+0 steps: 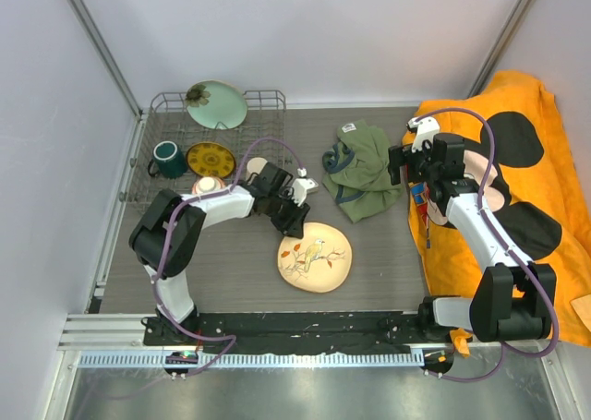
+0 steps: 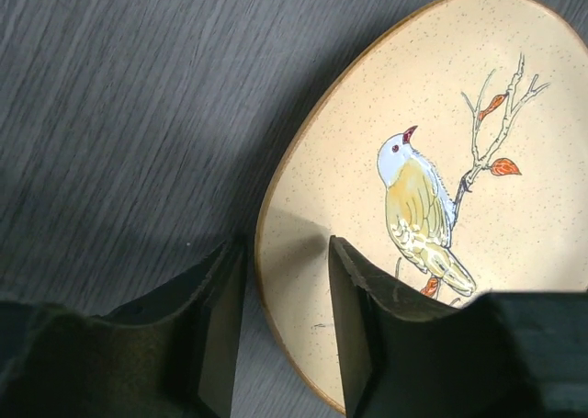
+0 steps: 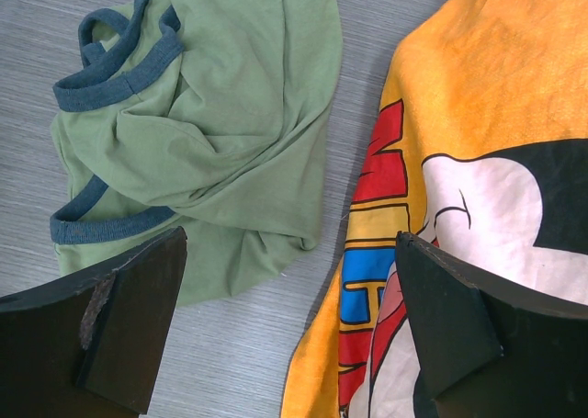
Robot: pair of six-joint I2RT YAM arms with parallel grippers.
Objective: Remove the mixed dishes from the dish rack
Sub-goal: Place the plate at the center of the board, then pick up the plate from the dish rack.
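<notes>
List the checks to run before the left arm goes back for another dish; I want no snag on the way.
1. cream floral plate flat on the table, outside the dish rack: ok.
2. left gripper clear of that plate: not ok; the jaws are parted, but the rim sits between them.
3. right gripper open, holding nothing: ok.
4. right gripper away from the rack, over the olive-green garment and orange blanket: ok.
5. Rack emptied: not ok; pale green plate, dark green mug and small yellow patterned plate are inside.
</notes>
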